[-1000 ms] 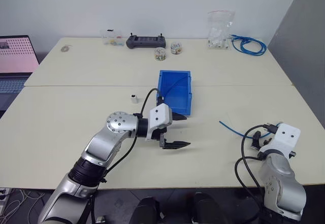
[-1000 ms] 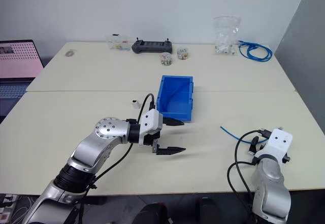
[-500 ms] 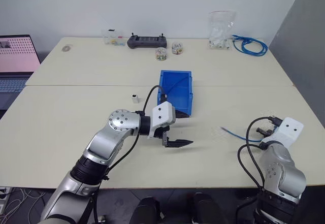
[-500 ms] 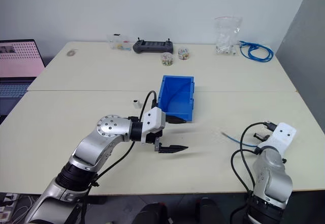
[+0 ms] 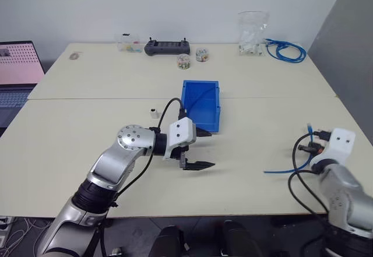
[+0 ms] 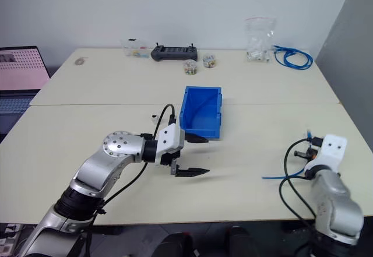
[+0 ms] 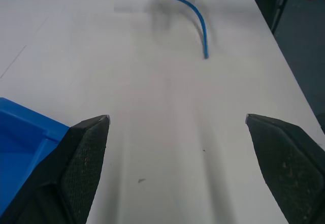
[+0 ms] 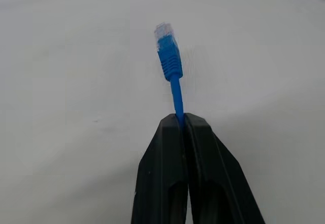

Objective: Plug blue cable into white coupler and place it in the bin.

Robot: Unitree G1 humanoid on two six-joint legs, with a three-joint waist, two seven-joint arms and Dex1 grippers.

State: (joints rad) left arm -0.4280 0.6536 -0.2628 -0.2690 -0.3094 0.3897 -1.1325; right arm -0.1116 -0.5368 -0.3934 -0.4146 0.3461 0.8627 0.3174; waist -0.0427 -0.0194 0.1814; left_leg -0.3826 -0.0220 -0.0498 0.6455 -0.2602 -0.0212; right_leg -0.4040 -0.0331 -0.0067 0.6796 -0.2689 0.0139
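The blue cable (image 5: 284,169) trails from the table up into my right gripper (image 5: 310,136) at the right of the table. That gripper is shut on the cable (image 8: 176,94) just behind its plug, which sticks out past the closed fingertips. My left gripper (image 5: 201,148) hangs wide open with nothing in it, just in front of the bin (image 5: 201,83), a blue open-topped box at the table's middle. From the left wrist, the cable (image 7: 201,25) and the right gripper holding it show across bare table. The white coupler (image 5: 154,112) stands on the table to the bin's left.
A laptop (image 5: 17,70) sits at the far left edge. Along the back stand a black controller (image 5: 167,47), small jars (image 5: 183,62), a plastic bag (image 5: 252,32) and a coiled bundle of blue cable (image 5: 285,52). A seam runs across the table under the bin.
My right gripper has shut on the blue cable near its plug and lifted that end off the table, rising and turning. The left gripper stays open and has barely shifted.
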